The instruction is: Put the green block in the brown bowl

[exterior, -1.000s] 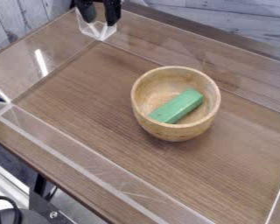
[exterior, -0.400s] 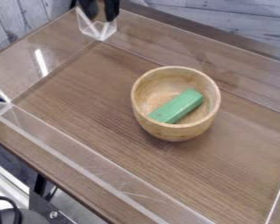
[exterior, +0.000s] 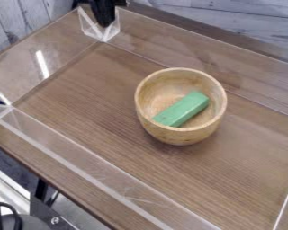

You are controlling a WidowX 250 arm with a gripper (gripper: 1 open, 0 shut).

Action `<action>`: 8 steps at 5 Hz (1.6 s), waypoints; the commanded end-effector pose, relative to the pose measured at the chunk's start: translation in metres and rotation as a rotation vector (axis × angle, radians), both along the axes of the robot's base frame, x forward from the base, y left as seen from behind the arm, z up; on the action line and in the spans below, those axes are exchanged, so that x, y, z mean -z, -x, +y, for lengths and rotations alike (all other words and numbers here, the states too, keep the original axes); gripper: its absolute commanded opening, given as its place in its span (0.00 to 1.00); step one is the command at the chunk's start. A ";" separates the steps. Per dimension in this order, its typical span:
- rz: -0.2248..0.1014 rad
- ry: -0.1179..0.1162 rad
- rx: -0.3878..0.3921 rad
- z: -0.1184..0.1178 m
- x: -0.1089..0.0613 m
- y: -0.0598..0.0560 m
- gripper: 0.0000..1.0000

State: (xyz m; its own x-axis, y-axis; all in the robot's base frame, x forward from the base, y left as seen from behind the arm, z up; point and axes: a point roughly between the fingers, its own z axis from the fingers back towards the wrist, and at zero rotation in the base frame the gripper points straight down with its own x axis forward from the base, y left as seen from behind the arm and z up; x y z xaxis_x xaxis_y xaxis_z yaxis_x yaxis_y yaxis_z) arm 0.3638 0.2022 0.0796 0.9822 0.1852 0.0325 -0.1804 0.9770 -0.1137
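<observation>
You have a brown wood-grain worktop (exterior: 80, 106) across most of the view, its boards running diagonally from 10 o'clock down toward 4 o'clock. A clear, glossy plastic edge crosses it between 9 and 6 o'clock, and a small patch of light glares at 10 o'clock. Beyond the far edge, at 1 o'clock, you can see whitish wood-grain planks (exterior: 219, 16); more greyish planks stand at 11 o'clock. Down at 7 o'clock, off the near edge, sit black and grey machine parts and a dark cable (exterior: 7, 216).

Your hand (exterior: 104, 16) is at 11 o'clock, at the top edge of the view, dark and partly cut off. You have it closed, and no object shows in its grip. A clear, shiny plastic piece (exterior: 101, 29) lies right by its tip; whether the 2 touch, you cannot tell.

Your green block (exterior: 182, 109) lies inside the round light-brown wooden bowl (exterior: 144, 101), just right of center, toward 3 o'clock. The block rests on the bowl's floor, slanting from 1 o'clock to 7 o'clock, well apart from your hand.
</observation>
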 end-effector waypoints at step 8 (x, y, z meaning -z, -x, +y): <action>-0.115 -0.033 0.017 0.008 -0.044 0.001 1.00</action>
State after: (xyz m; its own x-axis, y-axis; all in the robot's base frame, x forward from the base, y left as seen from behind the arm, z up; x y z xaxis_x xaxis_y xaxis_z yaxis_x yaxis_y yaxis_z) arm 0.3613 0.2048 0.0879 0.9837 0.1675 0.0657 -0.1574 0.9780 -0.1369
